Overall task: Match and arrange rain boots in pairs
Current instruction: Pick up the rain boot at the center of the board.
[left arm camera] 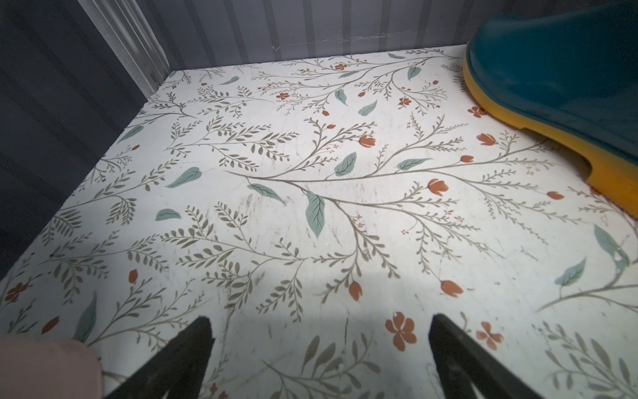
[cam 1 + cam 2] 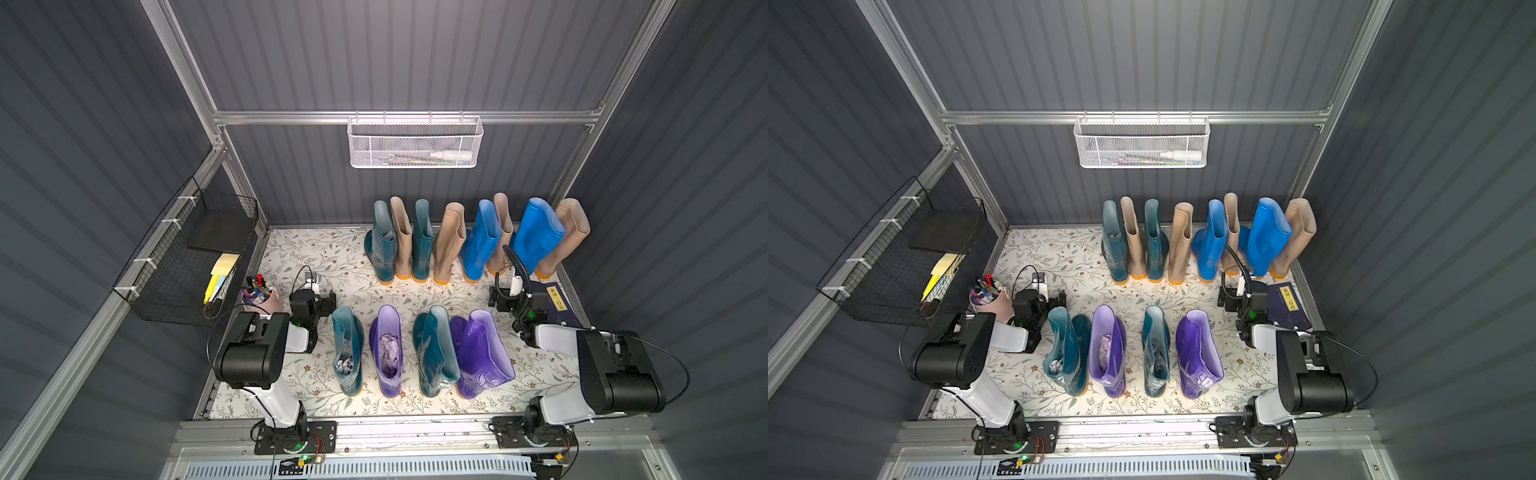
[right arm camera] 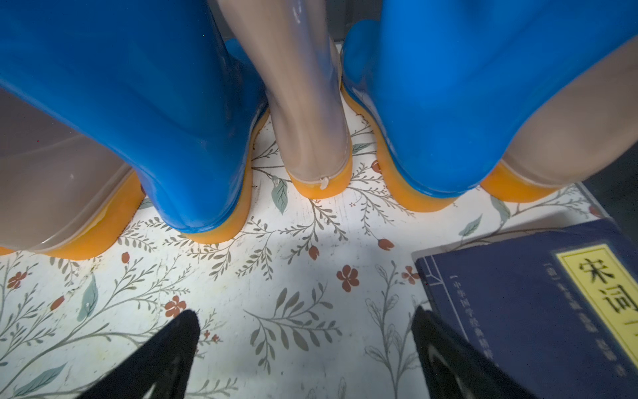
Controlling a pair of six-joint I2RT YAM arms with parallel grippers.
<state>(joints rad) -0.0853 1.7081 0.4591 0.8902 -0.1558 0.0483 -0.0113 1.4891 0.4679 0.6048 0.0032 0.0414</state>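
Twelve rain boots stand upright on the flowered bench, every one with an orange sole: four teal boots, four beige boots, two blue boots and two purple boots. Eight line the back wall, running teal, beige, teal, beige, blue, beige, blue, beige. The other four make a nearer row between the two arms: teal, purple, teal, purple. No boot stands next to one of its own colour.

There is also one pink cup of pens, one dark blue book, and two wire baskets hung on the walls.

The left pincer is spread wide over bare bench just beside the pink cup, with nothing between its fingers. The right pincer is spread just as wide and empty, facing the heels of the blue and beige boots at the back, near them but apart. One finger overlaps the book's edge; I cannot tell whether it touches.
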